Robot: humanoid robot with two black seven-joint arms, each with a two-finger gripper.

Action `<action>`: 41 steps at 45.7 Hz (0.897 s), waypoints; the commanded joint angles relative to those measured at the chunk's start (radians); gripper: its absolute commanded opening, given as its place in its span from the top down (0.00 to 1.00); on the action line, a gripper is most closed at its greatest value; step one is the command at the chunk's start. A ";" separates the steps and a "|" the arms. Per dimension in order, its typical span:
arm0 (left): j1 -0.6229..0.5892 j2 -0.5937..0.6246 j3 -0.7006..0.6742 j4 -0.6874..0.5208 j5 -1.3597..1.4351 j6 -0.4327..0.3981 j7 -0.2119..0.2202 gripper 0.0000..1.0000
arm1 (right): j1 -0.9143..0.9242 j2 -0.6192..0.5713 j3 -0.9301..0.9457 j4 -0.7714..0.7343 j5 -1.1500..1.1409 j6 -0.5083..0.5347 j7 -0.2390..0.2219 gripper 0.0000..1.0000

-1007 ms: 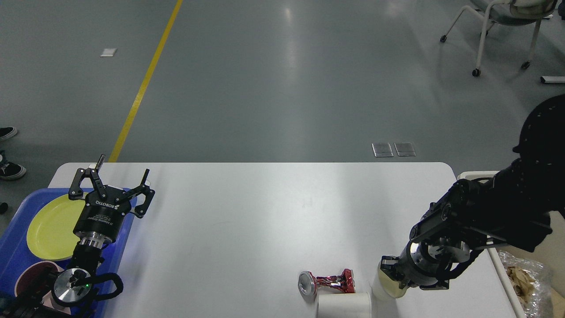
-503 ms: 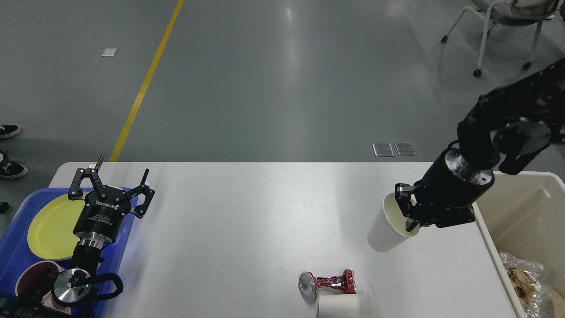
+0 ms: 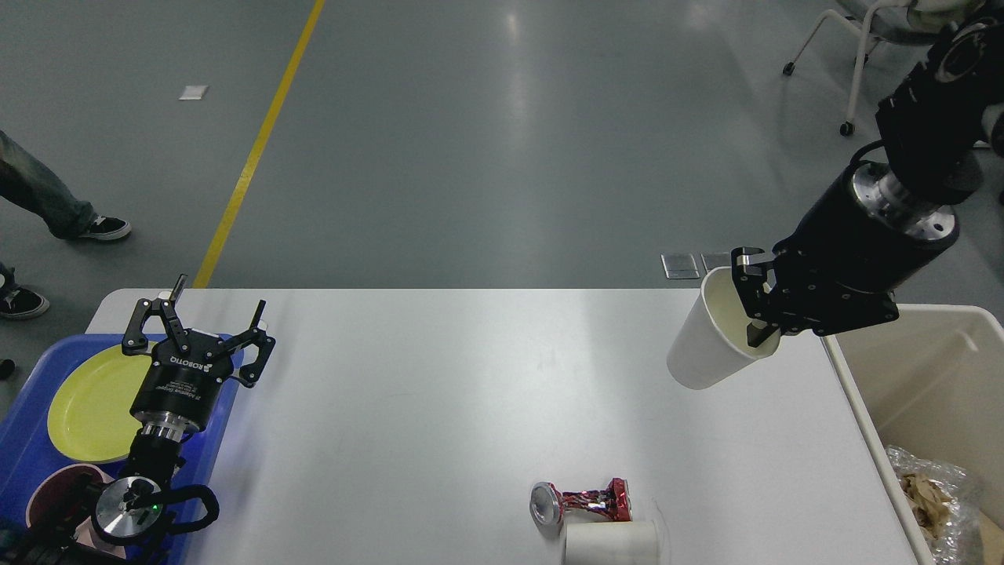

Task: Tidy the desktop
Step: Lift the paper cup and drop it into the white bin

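Observation:
The white desktop (image 3: 439,392) fills the lower part of the head view. My right gripper (image 3: 754,312) is shut on the rim of a white paper cup (image 3: 710,345) and holds it tilted in the air above the desktop's right side, beside the beige bin (image 3: 933,384). A crushed red can (image 3: 580,503) and a second white paper cup (image 3: 612,543) on its side lie near the front edge. My left gripper (image 3: 200,322) is open and empty over the blue tray's (image 3: 23,439) right edge.
The blue tray at the left holds a yellow plate (image 3: 90,400) and a dark red bowl (image 3: 55,486). The beige bin at the right holds crumpled paper and plastic (image 3: 933,494). A person's legs (image 3: 47,208) are on the floor at the far left, a chair (image 3: 863,47) at the far right.
My right arm has lifted the white paper cup from near the desktop's front edge, up and back toward the bin. A person's leg has come into view at the left. My left arm has not moved.

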 commanded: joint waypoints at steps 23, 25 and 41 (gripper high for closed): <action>0.000 0.000 0.000 0.000 0.000 0.000 0.000 0.04 | -0.675 -0.360 -0.172 -0.604 -0.075 -0.229 -0.005 1.00; 0.000 0.000 0.000 0.000 0.000 0.000 0.000 0.04 | -0.810 -0.380 -0.086 -0.696 -0.078 -0.253 -0.004 1.00; 0.000 0.000 0.000 0.000 0.000 0.000 0.000 0.04 | -1.452 -0.365 0.262 -1.101 -0.079 -0.521 -0.004 1.00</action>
